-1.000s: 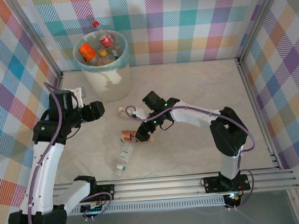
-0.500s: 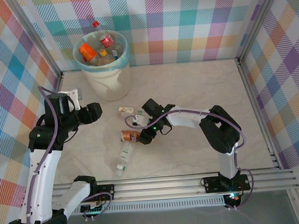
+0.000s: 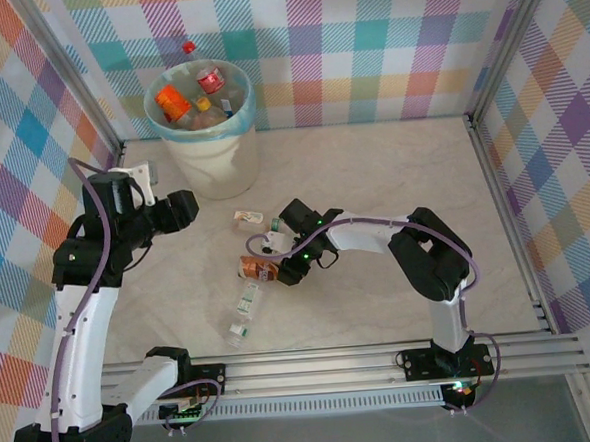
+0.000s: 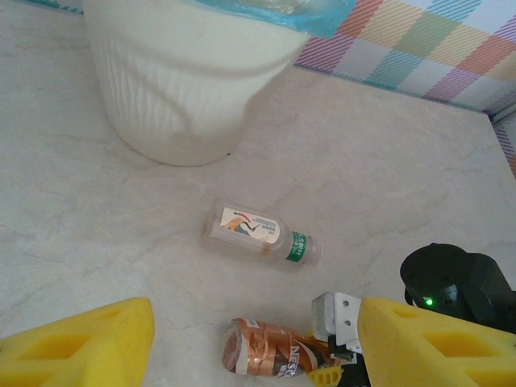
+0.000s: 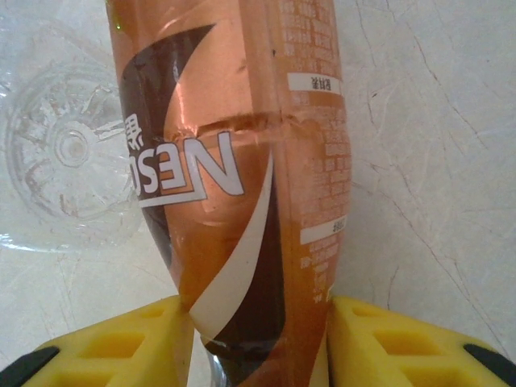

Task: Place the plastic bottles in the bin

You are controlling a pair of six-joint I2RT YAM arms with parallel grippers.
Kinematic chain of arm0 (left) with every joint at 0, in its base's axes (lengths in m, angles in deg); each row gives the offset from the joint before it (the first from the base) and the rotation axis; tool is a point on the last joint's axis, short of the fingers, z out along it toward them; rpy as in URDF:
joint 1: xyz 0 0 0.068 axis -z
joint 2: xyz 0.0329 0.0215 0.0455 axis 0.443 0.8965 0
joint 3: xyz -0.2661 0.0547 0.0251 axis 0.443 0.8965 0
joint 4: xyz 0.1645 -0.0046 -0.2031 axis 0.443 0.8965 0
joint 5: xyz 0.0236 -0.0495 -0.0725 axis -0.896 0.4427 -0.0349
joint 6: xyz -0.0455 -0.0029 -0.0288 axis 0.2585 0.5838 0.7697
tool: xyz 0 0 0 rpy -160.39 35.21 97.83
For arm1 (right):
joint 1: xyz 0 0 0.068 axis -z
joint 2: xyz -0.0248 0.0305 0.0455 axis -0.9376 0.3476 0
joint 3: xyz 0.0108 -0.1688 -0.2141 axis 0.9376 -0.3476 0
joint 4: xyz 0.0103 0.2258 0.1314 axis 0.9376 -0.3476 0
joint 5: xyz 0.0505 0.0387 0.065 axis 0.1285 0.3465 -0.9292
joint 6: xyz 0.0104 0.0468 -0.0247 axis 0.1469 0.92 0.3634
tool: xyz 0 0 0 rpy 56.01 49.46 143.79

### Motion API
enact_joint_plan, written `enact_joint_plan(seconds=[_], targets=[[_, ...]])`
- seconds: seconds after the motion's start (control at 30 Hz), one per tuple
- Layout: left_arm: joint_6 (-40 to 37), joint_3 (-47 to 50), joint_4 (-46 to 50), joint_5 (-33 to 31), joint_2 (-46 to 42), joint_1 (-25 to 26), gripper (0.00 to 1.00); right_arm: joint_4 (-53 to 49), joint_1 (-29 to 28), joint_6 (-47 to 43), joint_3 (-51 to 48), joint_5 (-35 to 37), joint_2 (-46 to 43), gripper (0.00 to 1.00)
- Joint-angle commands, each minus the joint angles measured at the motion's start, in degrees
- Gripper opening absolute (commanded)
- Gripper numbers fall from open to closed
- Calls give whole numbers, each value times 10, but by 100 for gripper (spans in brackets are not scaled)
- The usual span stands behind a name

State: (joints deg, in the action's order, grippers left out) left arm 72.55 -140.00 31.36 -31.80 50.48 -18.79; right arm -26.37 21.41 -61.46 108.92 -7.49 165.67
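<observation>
There are three bottles lying on the table (image 3: 372,176) and two grippers. One bottle with a white label (image 3: 253,221) and a green cap lies on its side. Near it lies a brown bottle (image 3: 256,267). A see-through bottle with a green label (image 3: 244,312) lies closer to the front, right up against the brown one. The right gripper (image 3: 283,270) is squeezing the brown bottle down on the table, with a yellow pad (image 5: 121,343) pressed on each side of it. The left gripper (image 3: 181,210) hangs beside the bin (image 3: 216,161). Its yellow fingers (image 4: 89,347) are spread wide and hold nothing. The bottle with the white label lies between the brown bottle and the bin. The left arm is just beside the bin too. There is one bin, round and cream-white, at the back left of the table. A light blue-green bag (image 3: 248,102) is folded over its rim. At least four bottles are piled in it, with orange and red labels, but they lie on top of each other, so I cannot count them all. Walls of bright checked cloth (image 3: 365,46) stand around the table. A metal rail (image 3: 384,361) runs along the front.
</observation>
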Motion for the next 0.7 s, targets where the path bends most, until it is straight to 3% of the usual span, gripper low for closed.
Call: enact_joint_plan(seconds=[0.0,0.07,0.27,0.67], targets=[[2,-25,-5,-9,2,2,67,-12,-4,-19,-12,17,9,48],[2,-27,-5,-10,2,2,67,-13,-3,-19,-12,25,11,53],[2,-34,-5,-14,3,2,67,-17,-4,-21,-12,32,18,53],[12,-49,-14,-17,1,2,66,3,-3,-15,-57,67,-39,29]])
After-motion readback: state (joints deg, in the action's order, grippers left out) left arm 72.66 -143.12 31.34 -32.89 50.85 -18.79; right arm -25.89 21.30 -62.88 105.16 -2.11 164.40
